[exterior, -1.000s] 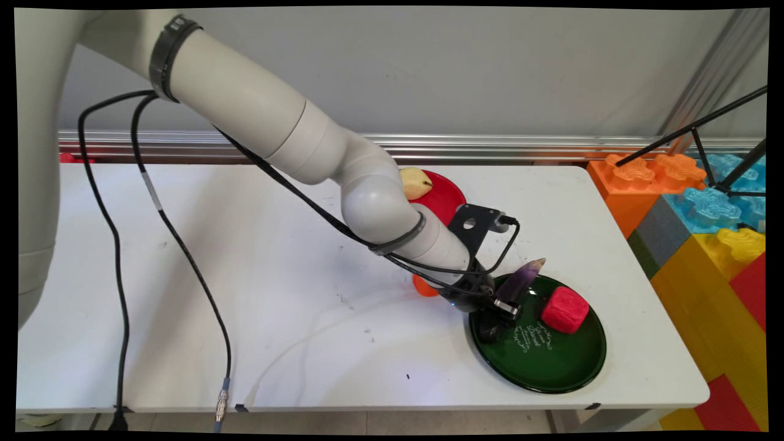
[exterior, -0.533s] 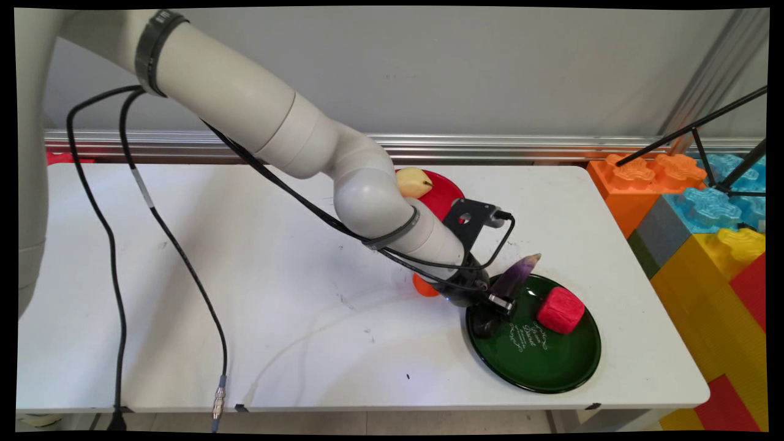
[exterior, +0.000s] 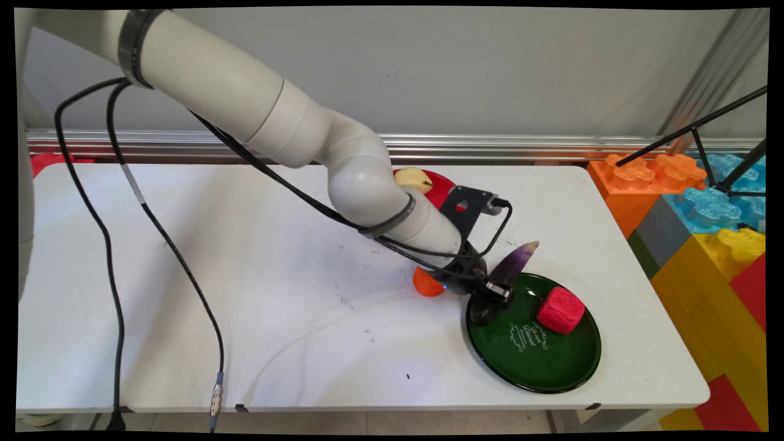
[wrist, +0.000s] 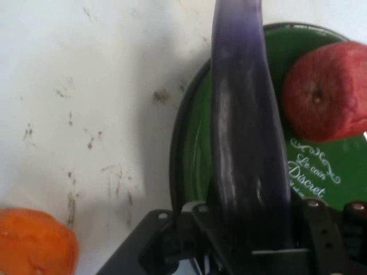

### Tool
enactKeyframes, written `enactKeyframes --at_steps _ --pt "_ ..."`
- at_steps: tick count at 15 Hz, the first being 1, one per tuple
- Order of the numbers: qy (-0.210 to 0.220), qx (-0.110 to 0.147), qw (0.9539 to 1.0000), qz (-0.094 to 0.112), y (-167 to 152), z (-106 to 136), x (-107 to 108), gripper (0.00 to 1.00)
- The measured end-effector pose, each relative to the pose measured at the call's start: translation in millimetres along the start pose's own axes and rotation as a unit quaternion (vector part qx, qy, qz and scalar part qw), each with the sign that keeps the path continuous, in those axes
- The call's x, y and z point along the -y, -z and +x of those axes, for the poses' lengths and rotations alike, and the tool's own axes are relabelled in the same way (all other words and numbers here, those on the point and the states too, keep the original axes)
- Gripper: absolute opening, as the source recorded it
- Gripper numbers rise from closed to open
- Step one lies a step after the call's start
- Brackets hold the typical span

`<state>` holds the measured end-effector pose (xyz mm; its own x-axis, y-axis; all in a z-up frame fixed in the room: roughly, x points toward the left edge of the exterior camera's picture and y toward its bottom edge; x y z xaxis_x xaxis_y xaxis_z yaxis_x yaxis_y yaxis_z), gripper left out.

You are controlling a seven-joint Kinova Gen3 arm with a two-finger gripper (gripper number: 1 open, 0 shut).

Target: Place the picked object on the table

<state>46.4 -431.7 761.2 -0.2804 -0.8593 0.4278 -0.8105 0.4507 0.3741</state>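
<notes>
My gripper (exterior: 493,293) is shut on a purple eggplant (exterior: 514,266), which sticks up and to the right over the far left rim of a green plate (exterior: 539,361). In the hand view the eggplant (wrist: 246,143) runs up the middle from between the gripper (wrist: 252,240), above the green plate (wrist: 198,154). A red apple-like fruit (exterior: 560,310) lies on the plate's far right part, also seen as the red fruit (wrist: 324,91). An orange fruit (exterior: 427,283) sits on the table just left of the gripper, seen too as the orange fruit (wrist: 34,243).
A red plate (exterior: 442,190) with a yellow pear (exterior: 411,178) stands behind the arm. Large coloured building blocks (exterior: 704,226) line the table's right side, with a black tripod (exterior: 723,147) above them. Black cables (exterior: 116,245) hang at the left.
The gripper has lifted and drawn back to the upper left with the eggplant in it, so the eggplant's tip stands higher. The green plate shifted slightly left between the earlier frames.
</notes>
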Motion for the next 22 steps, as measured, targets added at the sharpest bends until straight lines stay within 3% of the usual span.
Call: enactKeyframes --at_steps 11,16,20,22 --pt "-0.022 -0.015 0.9995 -0.014 37.1 25.0 -12.8 0.00" --pt "-0.057 -0.008 0.9983 -0.010 67.6 31.8 -11.0 0.00" --pt "-0.114 0.012 0.9933 -0.010 99.1 28.4 -1.7 0.00" --pt "-0.156 0.028 0.9872 -0.012 115.7 22.6 6.3 0.00"
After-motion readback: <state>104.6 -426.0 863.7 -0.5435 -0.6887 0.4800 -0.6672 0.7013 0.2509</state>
